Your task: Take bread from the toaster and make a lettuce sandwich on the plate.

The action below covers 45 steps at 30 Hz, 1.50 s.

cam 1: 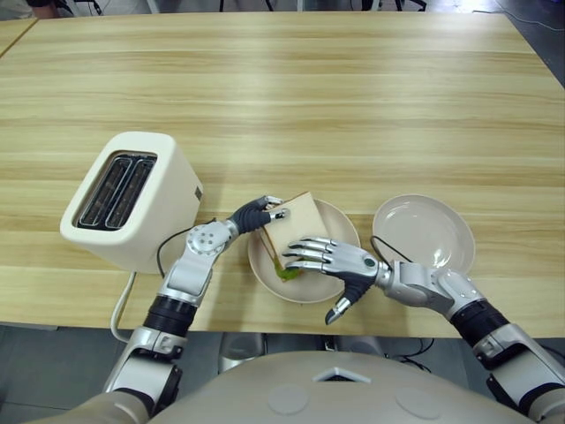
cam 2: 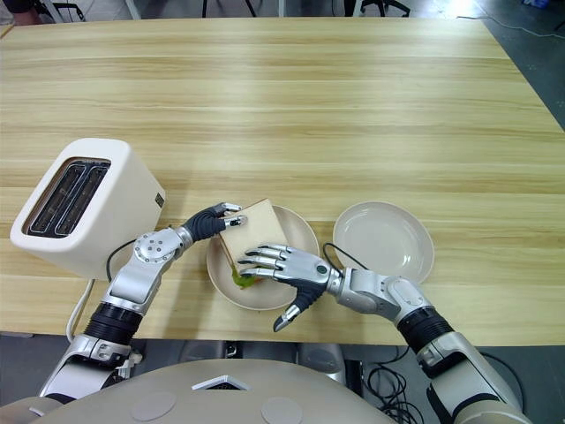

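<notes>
Left robot hand [cam 1: 256, 212] is curled on the bread slice [cam 1: 296, 221] at its upper edge; right robot hand [cam 1: 331, 258] is laid flat on it, fingers spread, nothing gripped. Slice lies over lettuce [cam 1: 288, 272] on the plate [cam 1: 342, 223]; toaster [cam 1: 132, 199] left, second plate [cam 1: 424, 231] right, on the worktop [cam 1: 353, 106].

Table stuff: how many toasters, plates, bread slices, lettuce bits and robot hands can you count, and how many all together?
Toaster: 1
Plates: 2, one under the food, one bare
Bread slices: 2 showing
Lettuce: 1 bit
Hands: 2, left hand and right hand
Total: 8
</notes>
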{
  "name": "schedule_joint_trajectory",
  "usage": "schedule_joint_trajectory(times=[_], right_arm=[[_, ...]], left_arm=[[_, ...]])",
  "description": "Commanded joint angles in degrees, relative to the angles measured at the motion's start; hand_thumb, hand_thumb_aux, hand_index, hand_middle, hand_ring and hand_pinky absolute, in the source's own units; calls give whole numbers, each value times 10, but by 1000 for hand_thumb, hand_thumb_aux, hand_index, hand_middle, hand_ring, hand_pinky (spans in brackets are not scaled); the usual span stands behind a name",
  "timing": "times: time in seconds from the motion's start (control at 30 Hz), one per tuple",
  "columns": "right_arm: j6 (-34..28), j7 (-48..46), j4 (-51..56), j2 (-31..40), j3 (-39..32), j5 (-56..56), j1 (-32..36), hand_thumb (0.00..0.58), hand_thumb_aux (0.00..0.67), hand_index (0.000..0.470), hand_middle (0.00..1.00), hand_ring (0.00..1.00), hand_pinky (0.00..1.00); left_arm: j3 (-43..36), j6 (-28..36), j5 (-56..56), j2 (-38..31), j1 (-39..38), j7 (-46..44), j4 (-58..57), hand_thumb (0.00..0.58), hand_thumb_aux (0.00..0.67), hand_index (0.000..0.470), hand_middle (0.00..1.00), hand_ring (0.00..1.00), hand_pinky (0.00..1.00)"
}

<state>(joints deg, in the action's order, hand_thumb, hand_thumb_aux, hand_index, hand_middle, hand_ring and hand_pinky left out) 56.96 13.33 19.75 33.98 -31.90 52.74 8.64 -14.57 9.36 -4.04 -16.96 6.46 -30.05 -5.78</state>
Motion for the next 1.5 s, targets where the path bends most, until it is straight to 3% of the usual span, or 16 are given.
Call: schedule_joint_trajectory(times=[0.03,0.1,0.13,0.2,0.23,0.67,0.9,0.93,0.97,1.03,1.07,1.1,1.13,1.23,1.37,1.5], right_arm=[[-3,-78,27,-5,-27,-42,-2,0,0,0,0,0,0],[-6,-119,33,-2,-36,-72,-5,0,0,0,0,0,0],[-8,-135,36,-1,-38,-81,-6,0,0,0,0,0,0],[-11,-160,40,1,-40,-97,-9,0,0,0,0,0,0],[-12,-168,42,1,-39,-104,-10,0,0,0,0,0,0],[-14,-203,39,-2,-25,-133,-22,0,0,0,0,0,0],[-7,-174,28,-19,10,-170,-18,0,0,0,0,0,0],[1,-179,20,-22,16,-206,-19,148,92,63,263,263,263],[6,-193,12,-23,16,-250,-21,466,373,256,678,678,678],[3,-234,-20,-18,9,-367,-27,579,638,438,1000,1000,1000],[-6,-260,-42,-12,3,-430,-31,580,670,460,1000,1000,1000],[-20,-291,-69,-2,-5,-497,-34,580,670,460,1000,1000,1000],[-35,-319,-99,8,-9,-561,-38,580,670,460,1000,1000,1000],[-74,-388,-164,35,-5,-685,-46,580,670,460,1000,1000,1000],[-106,-435,-208,43,31,-744,-58,580,670,460,1000,1000,1000],[-156,-478,-245,41,67,-828,-79,580,670,460,1000,1000,1000]], left_arm=[[-37,-11,-29,-6,-4,-9,-25,0,0,0,1000,1000,1000],[-36,-28,-52,-12,3,13,-33,0,0,0,1000,1000,1000],[-32,-37,-67,-15,9,31,-37,0,0,0,769,769,769],[-18,-62,-113,-28,30,90,-35,0,0,0,651,651,651],[-9,-70,-133,-36,39,116,-30,0,0,0,0,0,0],[50,-28,-425,-140,98,363,87,0,0,0,0,0,0],[58,-31,-419,-106,62,378,149,0,0,0,0,0,0],[64,-38,-401,-97,55,374,156,0,0,0,0,0,0],[71,-46,-376,-87,48,368,162,0,0,0,0,0,0],[84,-69,-312,-66,33,348,177,0,0,0,0,0,0],[89,-80,-283,-58,26,339,185,148,92,63,0,0,0],[95,-90,-251,-49,17,327,195,460,365,251,0,0,0],[101,-97,-219,-42,6,312,208,568,575,395,0,0,0],[115,-111,-164,-41,-16,278,240,580,670,460,0,0,0],[140,-107,-120,-47,-39,247,277,580,670,460,882,882,882],[162,-98,-67,-54,-73,206,324,580,670,460,1000,1000,1000]])
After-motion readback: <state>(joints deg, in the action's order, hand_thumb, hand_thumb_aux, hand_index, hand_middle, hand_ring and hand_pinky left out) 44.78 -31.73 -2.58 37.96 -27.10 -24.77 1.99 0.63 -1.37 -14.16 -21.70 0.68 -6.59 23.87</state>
